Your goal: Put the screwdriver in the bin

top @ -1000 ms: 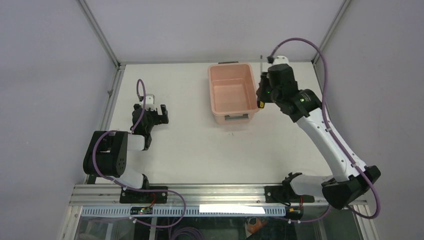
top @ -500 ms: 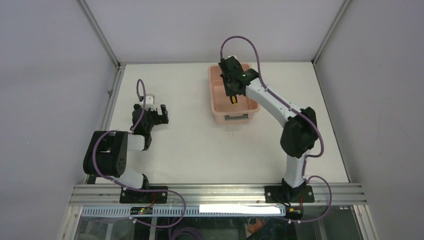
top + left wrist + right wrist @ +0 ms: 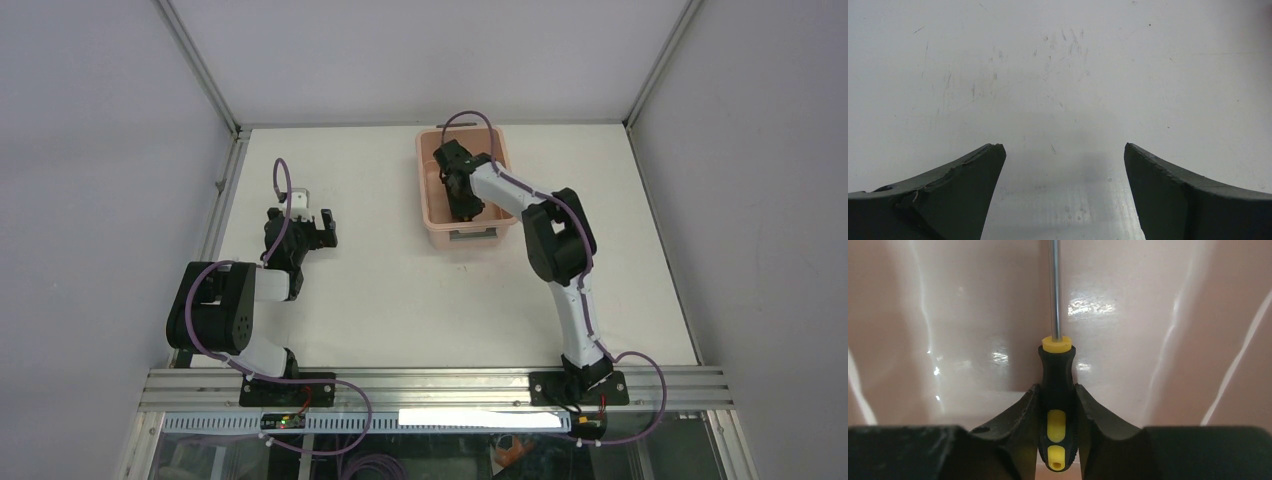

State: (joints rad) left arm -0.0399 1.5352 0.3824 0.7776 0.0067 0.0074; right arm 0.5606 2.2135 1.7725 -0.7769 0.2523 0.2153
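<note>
The screwdriver (image 3: pixel 1058 370), with its black-and-yellow handle and thin metal shaft, points away from the wrist camera inside the bin (image 3: pixel 973 315). My right gripper (image 3: pixel 1057 387) is shut on the handle, one finger on each side. From above, the right gripper (image 3: pixel 462 200) reaches down inside the salmon-pink bin (image 3: pixel 427 190) near its front wall, and the screwdriver is hidden beneath it. My left gripper (image 3: pixel 318 225) rests at the table's left, far from the bin. In the left wrist view the left gripper (image 3: pixel 1063 150) is open over bare white table.
The bin stands at the back centre of the white table (image 3: pixel 400 290). The right arm's elbow (image 3: pixel 555 240) sits just right of the bin. Grey walls and metal posts close in the table; an aluminium rail (image 3: pixel 430 385) runs along the near edge.
The right arm swung left from beside the bin's right rim to over the bin, then lowered into it, carrying the screwdriver. The left arm has not moved.
</note>
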